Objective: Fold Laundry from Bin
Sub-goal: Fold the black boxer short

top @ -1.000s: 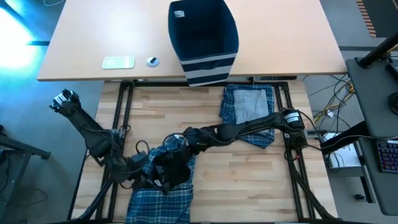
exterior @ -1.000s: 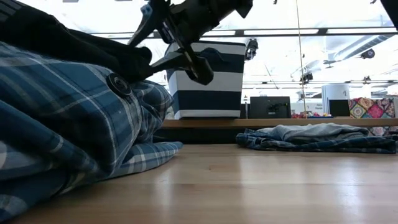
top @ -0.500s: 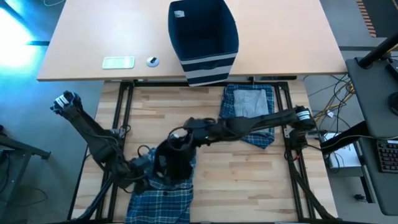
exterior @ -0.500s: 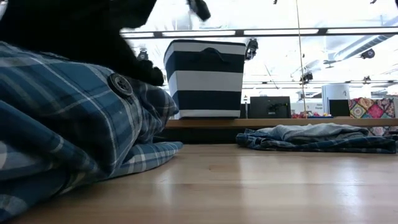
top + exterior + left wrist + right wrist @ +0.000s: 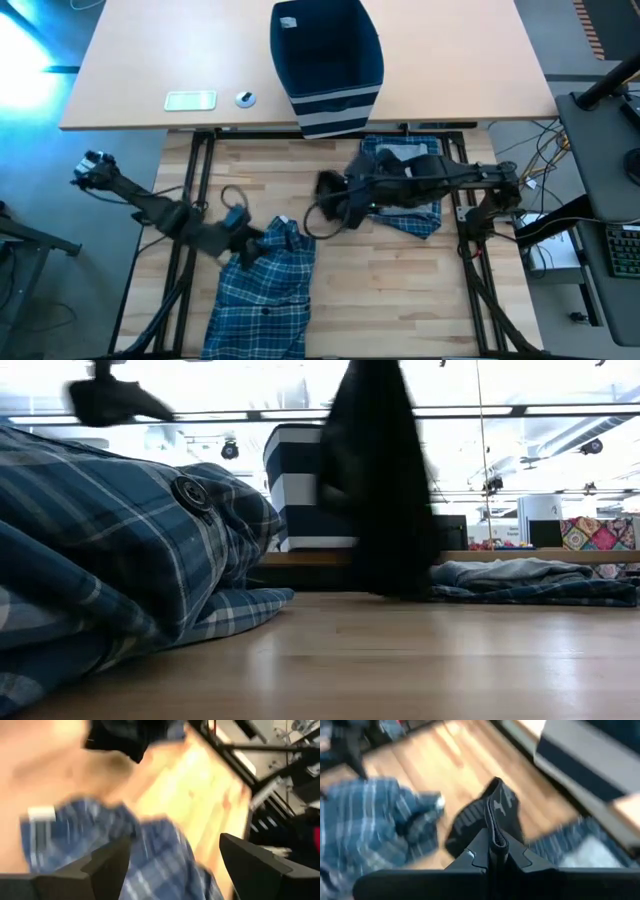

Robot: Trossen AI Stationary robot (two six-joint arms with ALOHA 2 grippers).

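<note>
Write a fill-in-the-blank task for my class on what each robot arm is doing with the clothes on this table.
1. The right end effector is shut on the small ____ piece.
2. The left end effector hovers ____ over the plaid garment.
3. The bin stands on the ____ table.

Missing words: black; open; far

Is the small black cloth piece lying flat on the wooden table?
No, the small black cloth piece hangs pinched in the right gripper, lifted off the table.

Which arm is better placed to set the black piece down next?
Right. The right gripper is shut on the small black piece, which hangs above the wooden table. The left gripper is open at the edge of the plaid garment, holding nothing.
</note>
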